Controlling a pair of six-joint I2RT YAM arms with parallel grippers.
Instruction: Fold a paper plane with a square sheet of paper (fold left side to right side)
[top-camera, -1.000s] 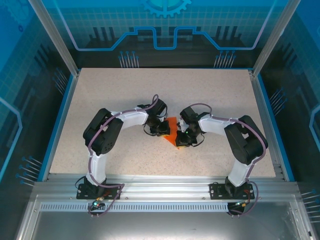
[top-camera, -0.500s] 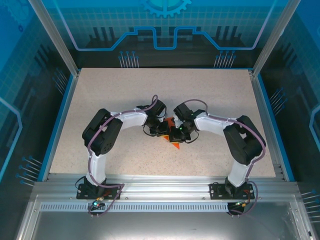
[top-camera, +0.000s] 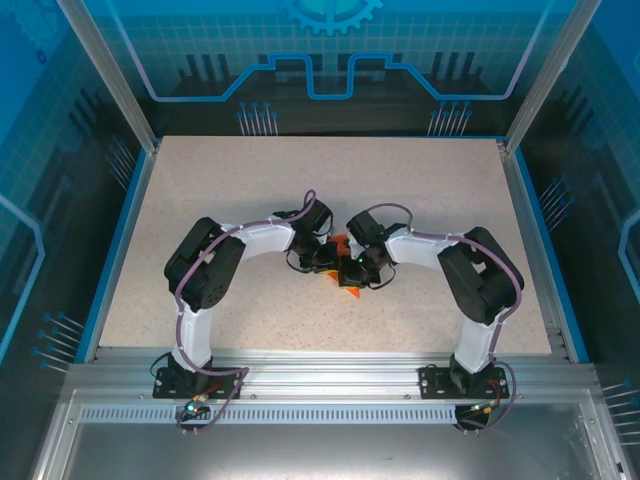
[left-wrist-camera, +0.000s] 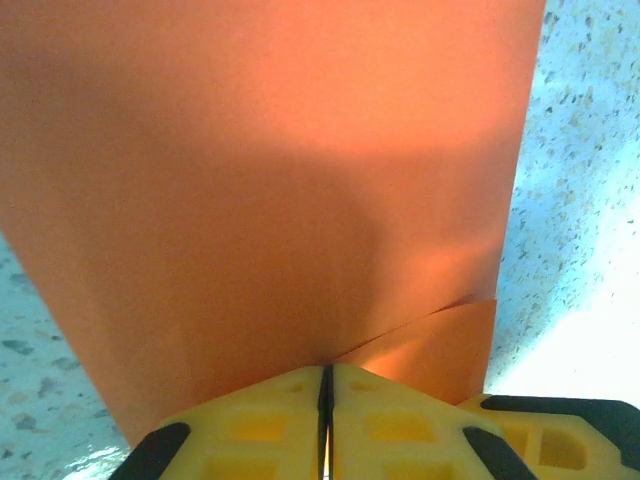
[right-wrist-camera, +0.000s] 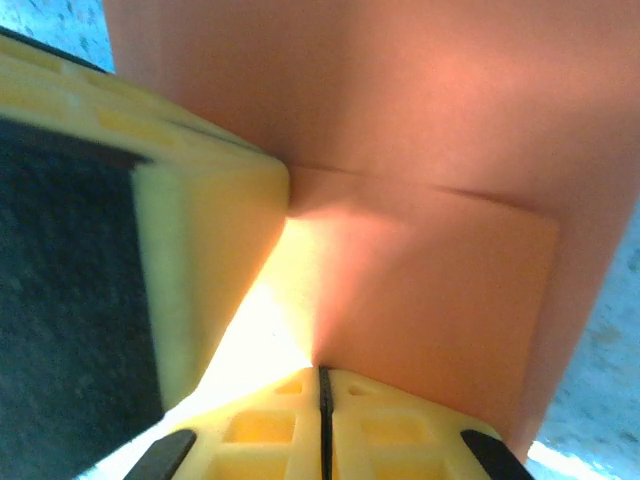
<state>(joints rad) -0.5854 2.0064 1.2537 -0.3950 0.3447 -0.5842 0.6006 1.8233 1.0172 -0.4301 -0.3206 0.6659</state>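
The square sheet of paper (top-camera: 350, 293) is orange-red and lies partly folded at the table's middle, mostly covered by both gripper heads. My left gripper (top-camera: 326, 262) and right gripper (top-camera: 352, 272) meet tip to tip over it. In the left wrist view the paper (left-wrist-camera: 260, 180) rises from the slightly open left gripper (left-wrist-camera: 325, 373), with a lower layer showing to the right. In the right wrist view the right gripper (right-wrist-camera: 321, 370) is shut, with the paper (right-wrist-camera: 430, 290) running into its seam. The left gripper's yellow finger (right-wrist-camera: 205, 250) sits close beside it.
The speckled beige table (top-camera: 220, 180) has open room all round the paper. A blue rim (top-camera: 120, 240) and clear walls bound it. The arm bases (top-camera: 190, 375) stand on the metal rail at the near edge.
My right gripper has moved left, up against the left gripper, covering more of the paper. The left gripper's jaws have closed a little further. The left arm has stayed in place.
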